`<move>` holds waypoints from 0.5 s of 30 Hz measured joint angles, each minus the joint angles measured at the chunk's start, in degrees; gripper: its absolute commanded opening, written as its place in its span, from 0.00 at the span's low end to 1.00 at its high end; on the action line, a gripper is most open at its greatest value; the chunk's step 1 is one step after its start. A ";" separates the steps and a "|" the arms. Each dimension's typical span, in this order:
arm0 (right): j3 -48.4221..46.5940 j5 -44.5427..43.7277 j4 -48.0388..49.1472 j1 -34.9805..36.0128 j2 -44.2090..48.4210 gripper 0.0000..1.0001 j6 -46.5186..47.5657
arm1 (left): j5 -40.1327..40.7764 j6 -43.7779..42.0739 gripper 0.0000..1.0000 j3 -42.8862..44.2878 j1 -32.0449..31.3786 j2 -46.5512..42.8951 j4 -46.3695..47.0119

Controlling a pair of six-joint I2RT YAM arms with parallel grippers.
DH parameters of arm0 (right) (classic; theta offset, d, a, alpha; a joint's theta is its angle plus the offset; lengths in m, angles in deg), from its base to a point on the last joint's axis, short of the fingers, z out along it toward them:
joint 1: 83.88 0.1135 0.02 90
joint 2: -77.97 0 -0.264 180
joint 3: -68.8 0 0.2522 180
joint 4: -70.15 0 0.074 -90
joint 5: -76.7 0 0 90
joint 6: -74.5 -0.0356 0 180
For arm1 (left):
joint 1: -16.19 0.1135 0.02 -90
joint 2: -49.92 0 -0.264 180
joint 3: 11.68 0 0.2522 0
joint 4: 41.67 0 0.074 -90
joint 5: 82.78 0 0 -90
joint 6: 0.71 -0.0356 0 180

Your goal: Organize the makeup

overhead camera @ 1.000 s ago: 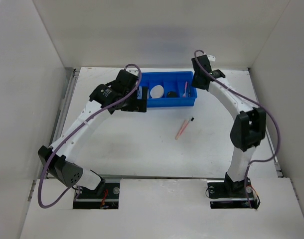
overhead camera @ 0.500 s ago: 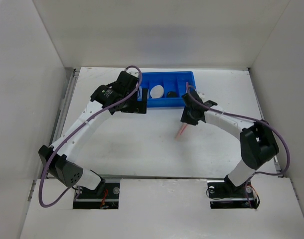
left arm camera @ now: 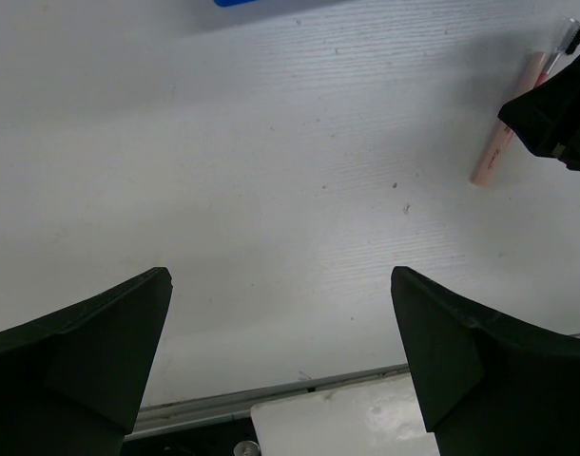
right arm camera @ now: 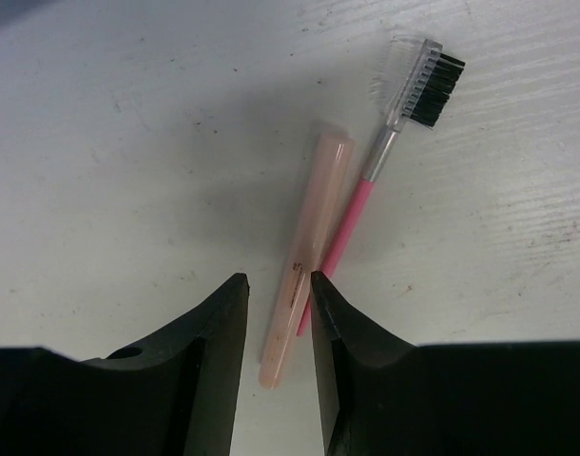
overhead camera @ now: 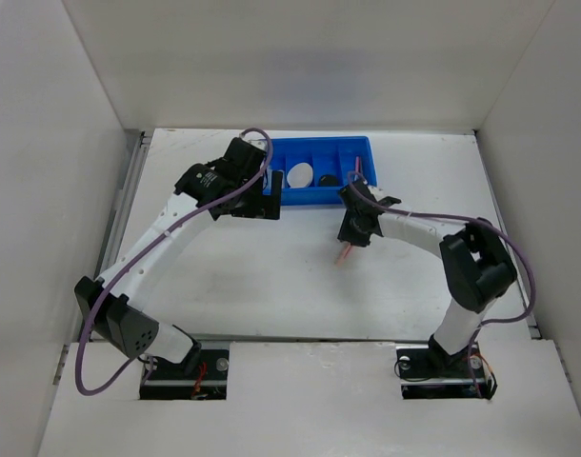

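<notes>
Step in hand, as I judge it: pick-up of the loose pieces on the table (right arm camera: 128, 142), to go into the blue tray (overhead camera: 310, 197).

Right claw (right arm camera: 276, 280) hangs low over a peach tube (right arm camera: 304, 247). Its jaws are narrowed but not closed, and the tube's near end lies between the fingertips. There is a clear gap on one side of the tube. The other finger is at or very near it, and I cannot tell if it touches. Nothing is gripped yet.

A pink-handled brow brush (right arm camera: 366, 185) lies against the tube along its handle. Its bristle head is ahead of the claw and off to one side, and the handle's near end runs under one finger.

Left claw (left arm camera: 279, 275) is spread wide and empty over bare table. The tube lies ahead of it and far to one side.

The tray sits beyond the right claw. It holds a round cream puff (overhead camera: 299, 175) and a dark compact (overhead camera: 326, 179) in neighbouring compartments.

Next move, judged: lower fully, centre on the tube, close on it alone, then lift toward a free compartment. Risks are the brush handle being pinched or dragged along, and the slim tube rolling out as the jaws close.

Writing: small dark print runs along the tube but is too fine to read. No brand is legible elsewhere.
</notes>
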 measured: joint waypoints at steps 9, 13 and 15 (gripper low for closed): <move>0.00 -0.24 0.59 0.00 -2.89 0.38 -0.15 | 0.00 0.00 1.00 -0.11 0.00 0.00 0.35; -0.11 -0.46 0.66 0.00 -3.10 0.34 -0.09 | 0.00 0.00 1.00 -0.11 0.00 0.00 0.35; -0.59 -0.83 0.63 0.00 -3.58 0.24 0.22 | 0.00 0.00 1.00 -0.11 0.00 0.00 0.35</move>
